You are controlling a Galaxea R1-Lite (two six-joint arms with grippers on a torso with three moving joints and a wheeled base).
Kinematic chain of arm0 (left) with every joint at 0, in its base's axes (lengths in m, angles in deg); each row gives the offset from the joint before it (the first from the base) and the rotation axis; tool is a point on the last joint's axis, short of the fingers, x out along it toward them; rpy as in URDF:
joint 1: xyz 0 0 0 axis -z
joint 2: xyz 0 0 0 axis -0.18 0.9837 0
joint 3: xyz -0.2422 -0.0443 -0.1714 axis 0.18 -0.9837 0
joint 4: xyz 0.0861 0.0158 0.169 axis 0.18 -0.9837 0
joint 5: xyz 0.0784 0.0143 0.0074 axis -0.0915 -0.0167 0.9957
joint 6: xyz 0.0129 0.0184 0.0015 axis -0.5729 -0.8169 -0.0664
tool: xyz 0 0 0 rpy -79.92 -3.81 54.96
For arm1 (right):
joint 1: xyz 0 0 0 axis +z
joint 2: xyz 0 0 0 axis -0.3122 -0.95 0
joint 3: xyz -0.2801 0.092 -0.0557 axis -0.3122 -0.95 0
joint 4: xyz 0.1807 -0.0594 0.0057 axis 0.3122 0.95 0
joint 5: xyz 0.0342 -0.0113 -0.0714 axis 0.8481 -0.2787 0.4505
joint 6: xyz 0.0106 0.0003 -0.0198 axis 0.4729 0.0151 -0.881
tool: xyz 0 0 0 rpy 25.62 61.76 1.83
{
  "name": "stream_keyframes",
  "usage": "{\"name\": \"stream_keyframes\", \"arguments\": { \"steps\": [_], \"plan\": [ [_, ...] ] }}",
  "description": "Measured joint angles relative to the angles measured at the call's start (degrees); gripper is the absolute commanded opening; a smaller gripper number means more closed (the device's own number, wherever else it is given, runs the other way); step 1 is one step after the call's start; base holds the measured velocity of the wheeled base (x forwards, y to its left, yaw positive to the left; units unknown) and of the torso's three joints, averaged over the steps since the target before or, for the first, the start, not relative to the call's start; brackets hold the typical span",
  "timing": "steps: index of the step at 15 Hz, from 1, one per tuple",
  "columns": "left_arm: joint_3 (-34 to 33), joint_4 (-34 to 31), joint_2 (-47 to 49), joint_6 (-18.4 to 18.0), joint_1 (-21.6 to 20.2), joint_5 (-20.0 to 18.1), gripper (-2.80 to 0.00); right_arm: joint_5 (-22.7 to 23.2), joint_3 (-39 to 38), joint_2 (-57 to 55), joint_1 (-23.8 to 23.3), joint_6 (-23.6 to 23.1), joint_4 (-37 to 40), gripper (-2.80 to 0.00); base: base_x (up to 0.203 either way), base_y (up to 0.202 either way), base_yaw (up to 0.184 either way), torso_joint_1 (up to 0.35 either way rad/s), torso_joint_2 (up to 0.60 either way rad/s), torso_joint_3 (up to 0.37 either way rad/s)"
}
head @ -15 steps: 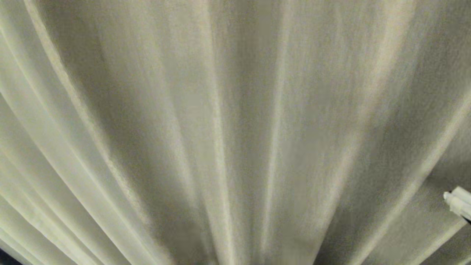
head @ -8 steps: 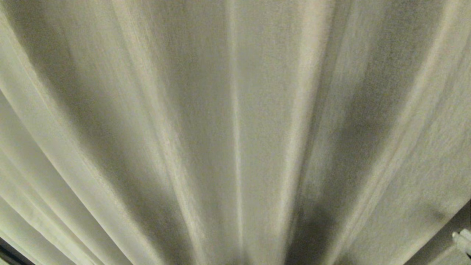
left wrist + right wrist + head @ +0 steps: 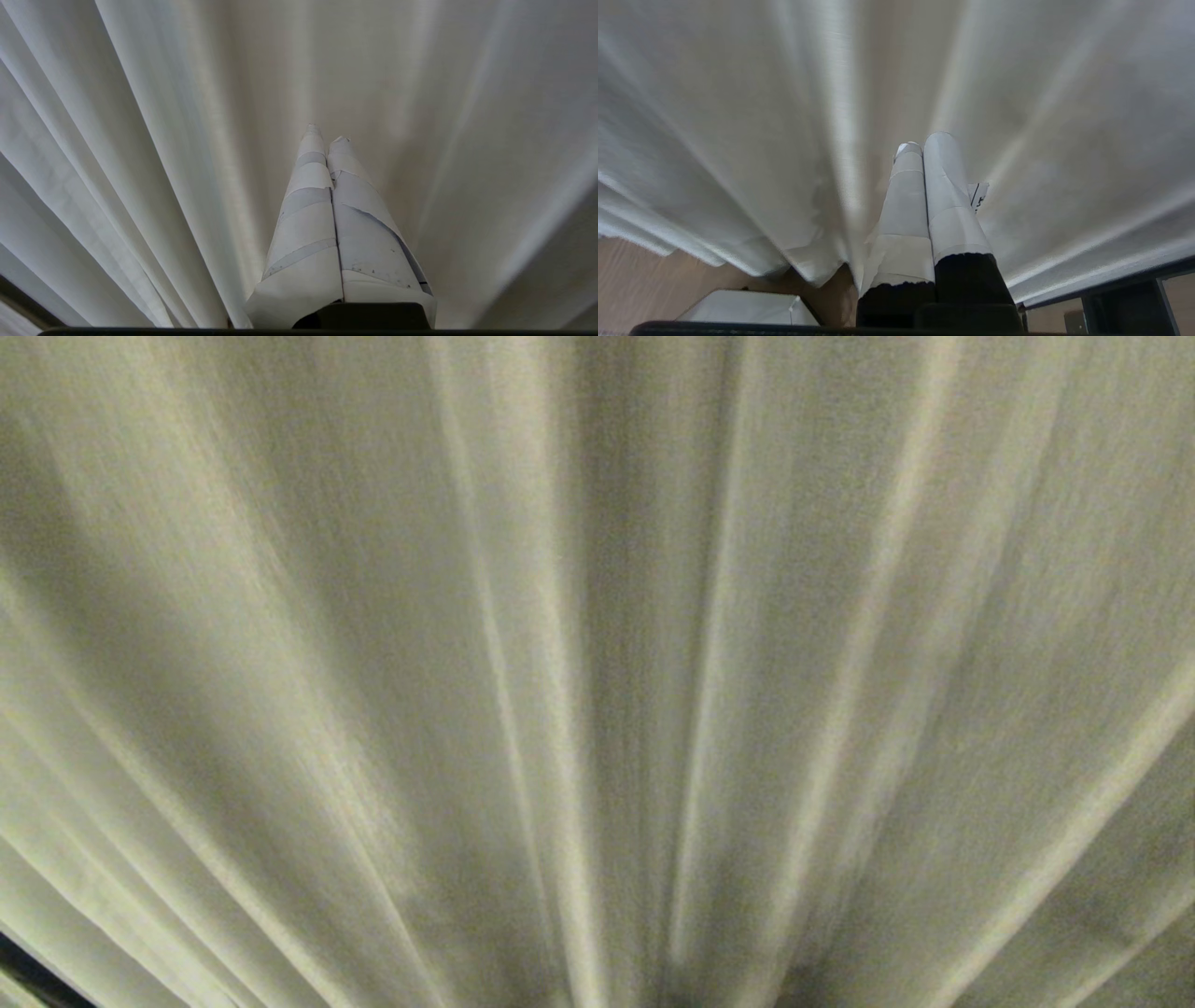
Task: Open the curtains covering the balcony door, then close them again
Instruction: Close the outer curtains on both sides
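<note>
**Curtains drawn shut, both hands clenched on nothing**

While the cream-white, softly pleated sheer fabric curtains [image 3: 597, 672] fill the head view from edge to edge, neither arm shows in that view at all. Only a sliver of dark frame [image 3: 28, 971], probably part of the balcony door, peeks out at the lower left corner beneath the hem; no glass can be made out.

Seen from its own wrist, the left hand [image 3: 327, 138], its fingers wrapped in white tape, is clenched tip to tip with no fabric between them, pointing at the hanging pleats. The right hand [image 3: 924, 142], taped the same way, is likewise pressed shut and empty, with the folds of the curtains close behind it; whether its tips touch the cloth cannot be told. In the right wrist view the hem hangs above a light wooden floor [image 3: 640, 275], a pale flat object [image 3: 747, 305] lies below it, and a dark bar [image 3: 1106, 282] crosses one corner.

Judging by how things lie, the panels cover the doorway fully. That fits either a start with nothing opened or a finished close; the pictures alone do not settle which.
</note>
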Motion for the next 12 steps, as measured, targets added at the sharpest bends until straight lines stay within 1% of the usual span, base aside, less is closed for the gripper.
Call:
{"name": "stream_keyframes", "arguments": {
  "steps": [2,7,9,12],
  "plan": [
    [0.00,0.02,0.00,-0.04,-0.02,0.00,-2.80,1.06,0.00,3.85,-1.09,-1.17,2.25,-2.80,0.000,0.000,0.000,0.000,0.00,0.000],
    [0.00,0.02,0.00,-0.02,-0.02,0.00,-2.80,2.11,0.15,14.07,-0.43,-2.01,4.30,-2.80,0.000,0.000,0.000,0.000,0.00,0.000],
    [0.00,0.02,0.00,-0.03,0.00,0.00,-2.80,2.21,0.21,16.72,-0.20,-0.69,4.09,-2.80,0.000,0.000,0.000,0.000,0.00,0.000],
    [0.00,0.00,0.00,0.00,0.00,0.00,-2.80,2.25,0.21,18.31,-0.13,-0.26,3.84,-2.80,0.000,0.000,0.000,0.000,0.00,0.000]
  ]
}}
